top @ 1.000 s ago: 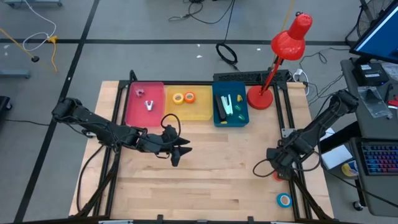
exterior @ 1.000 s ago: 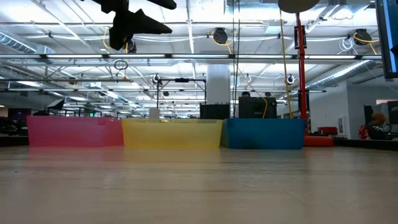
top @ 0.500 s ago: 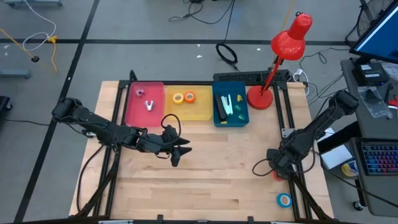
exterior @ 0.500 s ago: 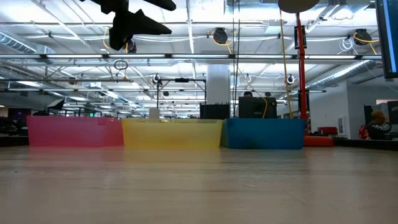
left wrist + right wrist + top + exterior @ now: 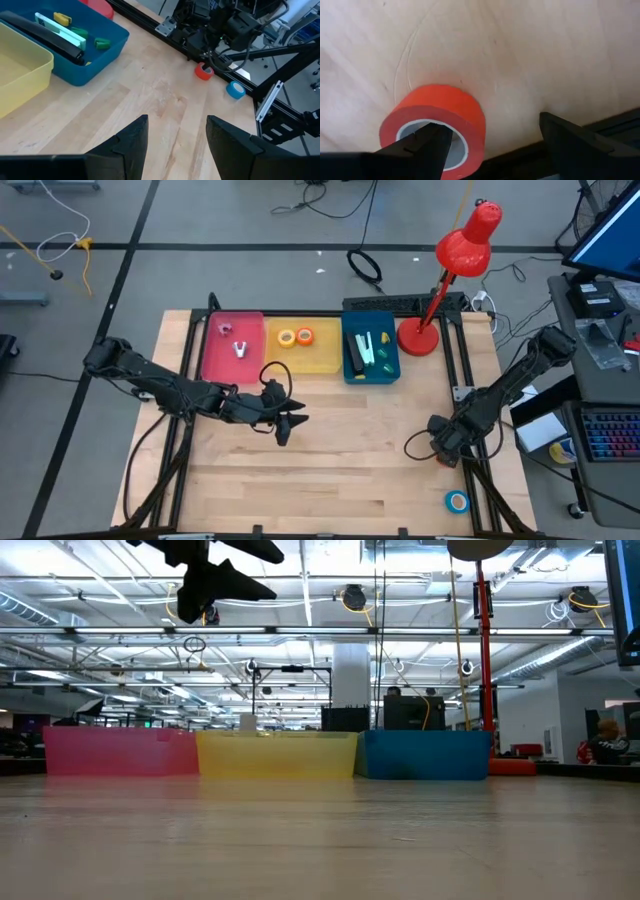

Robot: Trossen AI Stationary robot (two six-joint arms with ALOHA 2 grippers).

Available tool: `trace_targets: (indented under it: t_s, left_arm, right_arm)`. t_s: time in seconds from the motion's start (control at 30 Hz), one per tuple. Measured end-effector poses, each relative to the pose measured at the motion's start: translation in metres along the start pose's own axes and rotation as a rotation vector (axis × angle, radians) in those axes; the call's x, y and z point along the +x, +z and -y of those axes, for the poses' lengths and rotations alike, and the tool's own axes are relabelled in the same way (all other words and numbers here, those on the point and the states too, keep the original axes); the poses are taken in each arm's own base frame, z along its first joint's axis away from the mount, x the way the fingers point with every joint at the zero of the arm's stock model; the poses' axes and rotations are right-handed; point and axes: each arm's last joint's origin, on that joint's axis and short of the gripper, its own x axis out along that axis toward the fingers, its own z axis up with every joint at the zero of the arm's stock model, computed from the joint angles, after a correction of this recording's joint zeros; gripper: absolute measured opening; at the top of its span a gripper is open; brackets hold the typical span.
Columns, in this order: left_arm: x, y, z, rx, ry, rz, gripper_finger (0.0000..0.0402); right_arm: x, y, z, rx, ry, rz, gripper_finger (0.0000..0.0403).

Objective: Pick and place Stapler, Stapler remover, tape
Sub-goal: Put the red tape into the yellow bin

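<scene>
Hiding red tape (image 5: 434, 126) in high view, right gripper (image 5: 495, 145) fingers spread astride it, roll lying flat; left gripper (image 5: 176, 140) fingers apart, empty.

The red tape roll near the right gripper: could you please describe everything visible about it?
The red tape roll is a small ring with a glossy red outer band and a pale inner core. It lies flat on the wooden table, near its right edge by the black frame rail. The right gripper hangs open over it, one finger at its hole, the other outside.
</scene>
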Motion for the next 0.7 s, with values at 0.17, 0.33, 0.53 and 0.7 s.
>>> trace_targets:
  t_s: [0.17,0.33,0.53,0.7]
  left_arm:
    - [0.0,0.0,0.0,0.008,-0.004,-0.003,0.0198]
    - [0.0,-0.001,0.002,0.043,-0.058,-0.044,0.0198]
    - [-0.001,-0.006,0.001,0.081,-0.064,-0.102,0.0198]
    - [-0.006,-0.008,0.001,0.137,-0.069,-0.109,0.0198]
  right_arm:
    - [0.0,0.002,0.001,0.112,0.001,0.008,0.0261]
    - [0.0,0.005,0.001,0.16,0.008,0.01,0.0189]
    - [-0.005,0.012,0.0,0.228,0.034,0.036,0.0084]
    - [-0.025,0.03,-0.024,0.271,0.301,0.246,0.003]
